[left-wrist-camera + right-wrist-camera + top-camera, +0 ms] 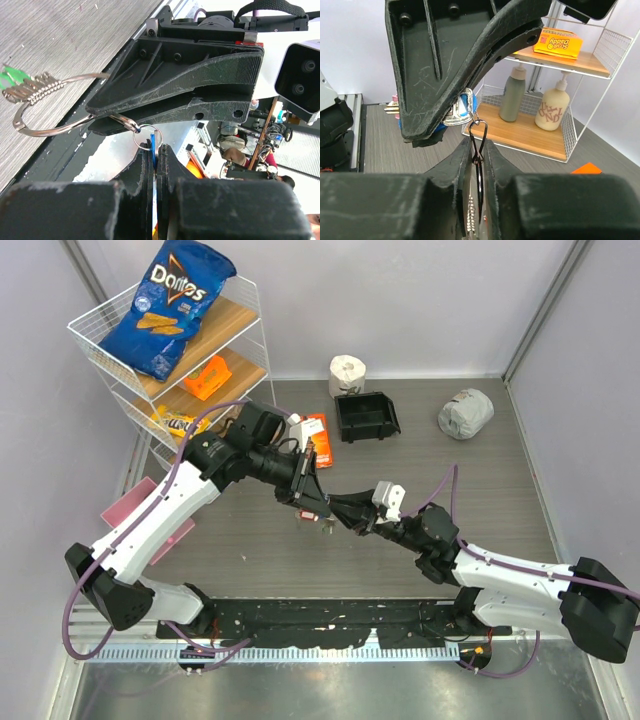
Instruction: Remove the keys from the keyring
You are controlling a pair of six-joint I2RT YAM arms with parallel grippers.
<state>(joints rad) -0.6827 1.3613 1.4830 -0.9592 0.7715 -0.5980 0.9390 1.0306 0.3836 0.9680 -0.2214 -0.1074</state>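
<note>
Both arms meet mid-surface (pixel 250 550), with the whole bunch held between them. My left fingers (pixel 141 170) are clenched on the blue key (pixel 153 145), and my right fingers (pixel 457 162) are closing on the wire of the keyring (pixel 47 131). The other keys (pixel 37 91) (green tags, stacked together) sit on the far side of the loop. They don't touch the surface. The blue one looks hooked through a small ring (pixel 134 141) rather than straight onto the big one.

My read: it's all light, hard and slick, so nothing's fragile, but thin wire will want to twist or slide in a pinch. Keys are best taken flat across the head. The ring is best taken close to where the key sits, so it can't swing. I'd guess the springy wire fights back.
</note>
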